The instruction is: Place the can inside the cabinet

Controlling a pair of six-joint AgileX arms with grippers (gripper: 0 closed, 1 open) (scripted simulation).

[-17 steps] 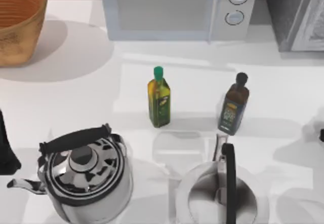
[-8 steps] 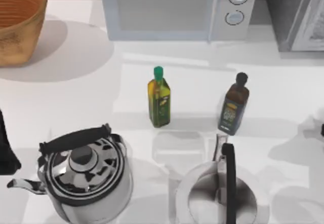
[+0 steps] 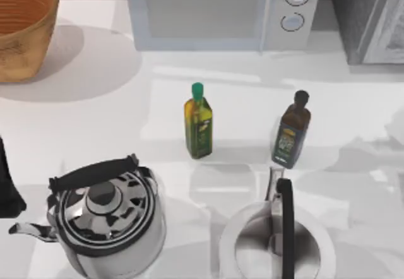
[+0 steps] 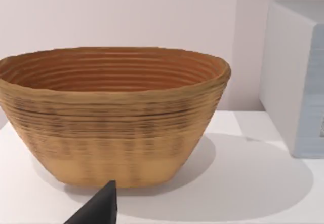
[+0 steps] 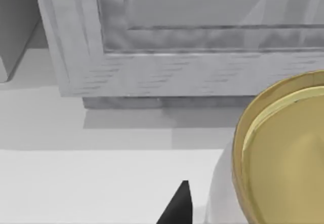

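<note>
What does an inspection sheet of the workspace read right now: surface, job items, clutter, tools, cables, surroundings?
Surface: white table, shadows along its right side.
Job's things: can with gold top, close to the right tool's camera; grey cabinet beyond it, panelled front facing the can.
Clutter: green-capped bottle, dark bottle, two steel kettles, wicker basket, microwave.
Tools: left tool facing the basket; right tool beside the can; fingers' state cannot be told.
Cables: nothing seen.
Surroundings: pale wall.

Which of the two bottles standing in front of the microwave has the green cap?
The yellow-green oil bottle, the left of the pair. The dark brown bottle to its right has a black cap.
</note>
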